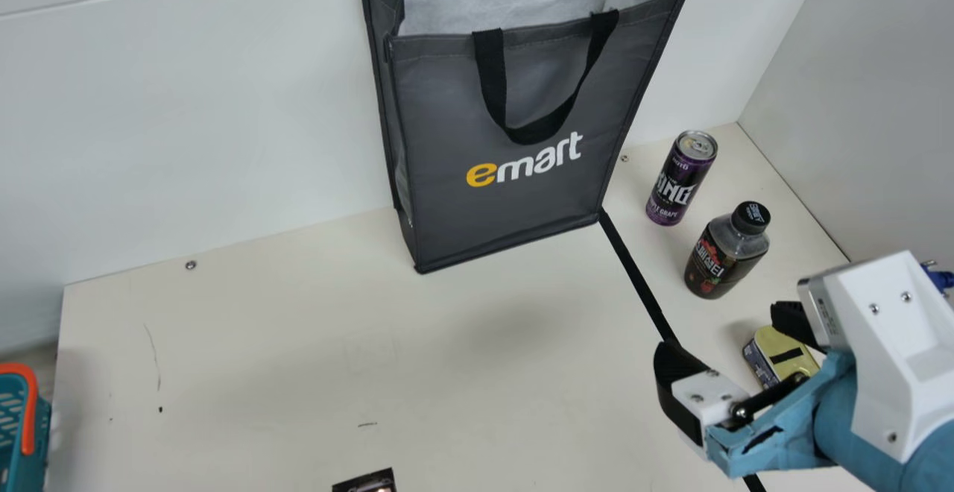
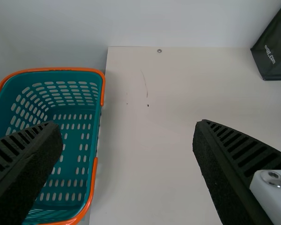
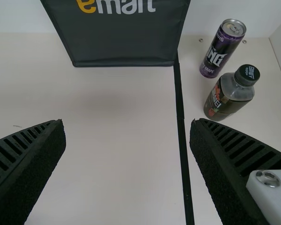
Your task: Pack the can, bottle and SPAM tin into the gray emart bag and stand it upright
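Note:
My right gripper (image 1: 727, 354) is at the right of the main view, above the table and partly over the SPAM tin (image 1: 779, 354); in the right wrist view the same gripper (image 3: 127, 140) stands open and holds nothing. The gray emart bag (image 1: 514, 104) stands upright by the back wall, its top open. Right of it the purple can (image 1: 680, 179) and the dark bottle (image 1: 727, 253) stand upright, the can farther back. In the left wrist view my left gripper (image 2: 126, 140) is open and empty, with the bag's lower corner (image 2: 274, 58) off at the edge.
A teal basket (image 2: 68, 187) with an orange rim is beside the table's left edge. A black tape line (image 1: 633, 268) runs from the bag's corner toward the front right. A small dark object (image 1: 365, 483) shows at the main view's bottom edge. Walls stand behind and at the right.

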{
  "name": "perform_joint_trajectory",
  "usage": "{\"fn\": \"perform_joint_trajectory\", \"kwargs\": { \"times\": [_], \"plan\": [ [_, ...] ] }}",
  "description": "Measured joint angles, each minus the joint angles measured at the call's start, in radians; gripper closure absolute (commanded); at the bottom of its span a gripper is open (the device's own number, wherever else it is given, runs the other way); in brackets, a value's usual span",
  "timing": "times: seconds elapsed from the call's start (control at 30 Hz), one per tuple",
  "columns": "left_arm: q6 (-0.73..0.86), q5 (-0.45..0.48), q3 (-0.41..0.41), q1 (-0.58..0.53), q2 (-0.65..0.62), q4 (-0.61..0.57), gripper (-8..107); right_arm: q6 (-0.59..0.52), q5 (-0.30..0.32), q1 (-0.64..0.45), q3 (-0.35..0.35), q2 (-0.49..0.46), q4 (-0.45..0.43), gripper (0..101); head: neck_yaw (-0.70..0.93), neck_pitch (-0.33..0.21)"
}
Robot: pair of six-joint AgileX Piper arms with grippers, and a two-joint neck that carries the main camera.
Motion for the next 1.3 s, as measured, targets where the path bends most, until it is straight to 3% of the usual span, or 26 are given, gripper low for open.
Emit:
{"fn": "perform_joint_trajectory", "kwargs": {
  "times": [1.3],
  "plan": [
    [0.0, 0.0, 0.0, 0.0, 0.0, 0.0, 9, 0.0, 0.001, 0.004, -0.002, 0.004, 0.0, 6, 0.0, 0.0]
  ]
}}
